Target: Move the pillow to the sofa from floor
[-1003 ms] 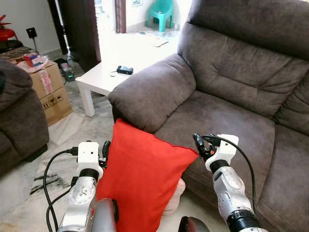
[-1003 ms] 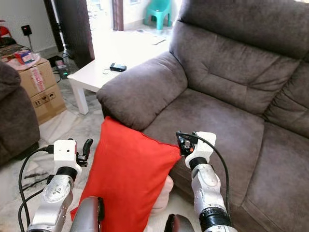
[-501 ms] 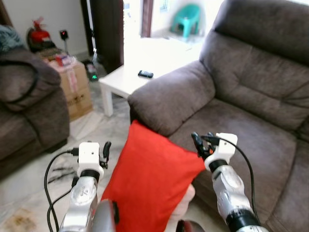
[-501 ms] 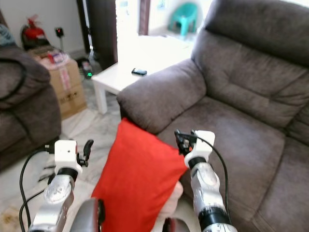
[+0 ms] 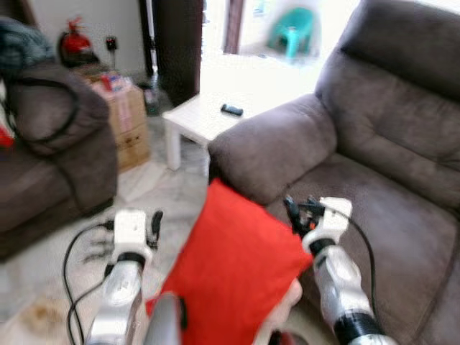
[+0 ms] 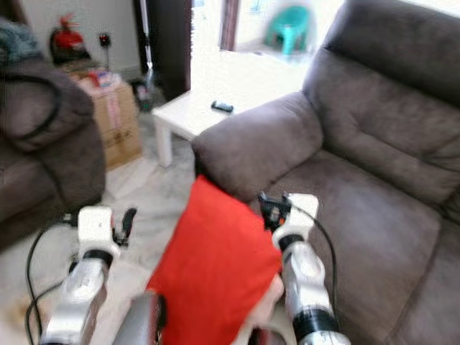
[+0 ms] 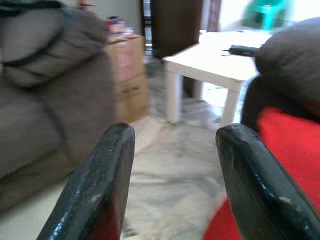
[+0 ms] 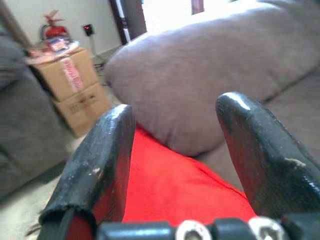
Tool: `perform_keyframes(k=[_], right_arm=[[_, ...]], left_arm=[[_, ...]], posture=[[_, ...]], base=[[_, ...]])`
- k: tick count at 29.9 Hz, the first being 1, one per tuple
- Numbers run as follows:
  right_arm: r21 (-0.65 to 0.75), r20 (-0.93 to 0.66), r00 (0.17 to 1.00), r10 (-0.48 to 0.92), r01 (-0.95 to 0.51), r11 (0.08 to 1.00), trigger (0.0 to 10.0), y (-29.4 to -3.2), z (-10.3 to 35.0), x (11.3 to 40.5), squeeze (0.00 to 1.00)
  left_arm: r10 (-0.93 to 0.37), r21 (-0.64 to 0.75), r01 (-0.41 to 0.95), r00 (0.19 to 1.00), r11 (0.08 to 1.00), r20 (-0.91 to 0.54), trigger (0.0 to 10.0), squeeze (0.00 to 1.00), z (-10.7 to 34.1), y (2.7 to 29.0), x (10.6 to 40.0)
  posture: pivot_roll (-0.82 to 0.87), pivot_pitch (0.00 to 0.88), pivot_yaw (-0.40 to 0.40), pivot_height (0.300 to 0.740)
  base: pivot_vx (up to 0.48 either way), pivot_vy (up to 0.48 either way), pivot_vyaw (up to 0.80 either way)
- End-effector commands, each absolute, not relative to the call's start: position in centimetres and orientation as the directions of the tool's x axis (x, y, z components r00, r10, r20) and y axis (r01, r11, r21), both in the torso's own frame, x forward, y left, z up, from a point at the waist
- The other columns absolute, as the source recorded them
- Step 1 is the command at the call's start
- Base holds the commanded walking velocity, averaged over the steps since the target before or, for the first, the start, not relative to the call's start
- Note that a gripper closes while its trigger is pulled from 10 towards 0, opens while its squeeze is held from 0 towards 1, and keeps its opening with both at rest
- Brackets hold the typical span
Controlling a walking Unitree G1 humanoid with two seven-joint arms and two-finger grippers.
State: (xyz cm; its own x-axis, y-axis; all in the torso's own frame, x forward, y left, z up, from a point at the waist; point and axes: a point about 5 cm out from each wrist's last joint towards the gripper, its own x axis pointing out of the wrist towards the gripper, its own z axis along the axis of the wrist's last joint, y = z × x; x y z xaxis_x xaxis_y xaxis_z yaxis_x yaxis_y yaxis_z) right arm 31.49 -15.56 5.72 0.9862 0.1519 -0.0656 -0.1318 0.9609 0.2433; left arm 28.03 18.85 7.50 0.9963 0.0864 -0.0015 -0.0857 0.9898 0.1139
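Since a second ago the whole head view has swung toward the robot's left, bringing more of a second dark armchair [image 5: 50,151] and a red fire extinguisher [image 5: 74,42] into sight; the pillow keeps its place between the two arms.

Largest is the brown sofa [image 5: 388,144], plush and suede-like, with a fat rounded armrest and a broad seat cushion. Next comes the floor [image 5: 43,287], pale marbled tile. The pillow [image 5: 237,273] is a flat red fabric cushion, tilted on one corner, its top corner just under the armrest and its right edge against the sofa front; it is off the seat. Behind the armrest stands a low white desk [image 5: 201,118] with square legs, carrying a small dark flat object [image 5: 231,110]. A taped cardboard box [image 5: 128,115] sits near the armchair.

The left pincer [image 5: 155,220] hangs just beside the pillow's left edge, its black fingers [image 7: 97,195] spread apart with nothing between them. The right pincer [image 5: 293,212] sits at the pillow's upper right edge, fingers [image 8: 260,150] likewise apart and straddling the red cloth without clamping it.
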Motion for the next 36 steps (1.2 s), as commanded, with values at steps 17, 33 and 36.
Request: perform_keyframes(k=[17,33,36], right_arm=[[0.248,-0.099,0.993,0.068,-0.042,0.968,10.0,-16.92,5.21,31.35,0.00],[0.248,-0.106,0.993,0.045,-0.017,0.968,10.0,-17.03,5.10,31.33,0.00],[0.251,-0.108,0.993,0.042,-0.014,0.968,10.0,-17.06,5.09,31.34,0.00]], left_arm=[[0.046,0.113,-0.044,0.999,0.993,-0.015,10.0,0.00,7.34,18.02,28.24],[0.038,0.121,-0.036,0.999,0.992,-0.015,10.0,0.00,7.37,18.12,28.23],[0.033,0.120,-0.031,0.999,0.992,-0.017,10.0,0.00,7.36,18.08,28.22]], posture=[[0.07,0.000,-0.136,0.599],[0.07,0.000,-0.134,0.599],[0.07,0.000,-0.134,0.599]], base=[[0.000,0.000,0.00],[0.130,0.000,0.00],[0.281,0.000,0.00]])
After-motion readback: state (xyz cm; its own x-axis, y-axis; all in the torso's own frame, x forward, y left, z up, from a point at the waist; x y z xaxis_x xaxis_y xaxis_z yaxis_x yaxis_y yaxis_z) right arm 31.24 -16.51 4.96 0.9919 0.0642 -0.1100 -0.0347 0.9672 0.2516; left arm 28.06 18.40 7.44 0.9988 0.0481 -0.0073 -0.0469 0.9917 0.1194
